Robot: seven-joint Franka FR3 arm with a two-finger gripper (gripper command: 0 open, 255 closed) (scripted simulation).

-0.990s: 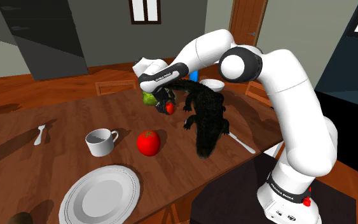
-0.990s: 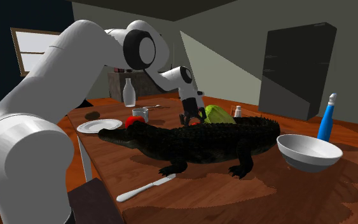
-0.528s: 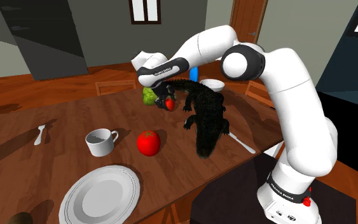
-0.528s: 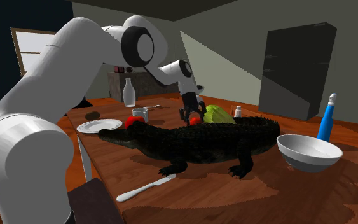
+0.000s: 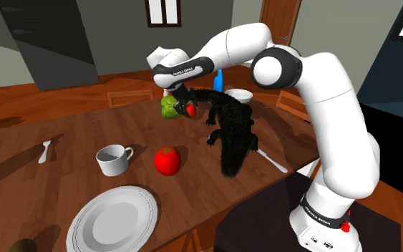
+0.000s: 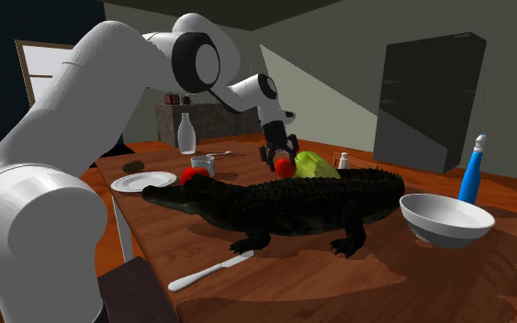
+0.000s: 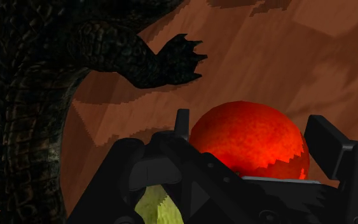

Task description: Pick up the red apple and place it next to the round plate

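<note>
Grasp done: the end effector (image 5: 186, 109) is clamped on the red apple (image 5: 191, 111), holding it above the table (image 5: 64, 143) beside the crocodile (image 5: 232, 136). Left to do: carry it to the round plate (image 5: 114, 218) and set it down.

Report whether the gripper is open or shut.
Shut. In the wrist view the gripper has its two black fingers against opposite sides of the red apple, clasping it between them.

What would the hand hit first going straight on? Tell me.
Probably the bare table, the apple in the hand touching first; the crocodile's foot lies just beside that line.
</note>
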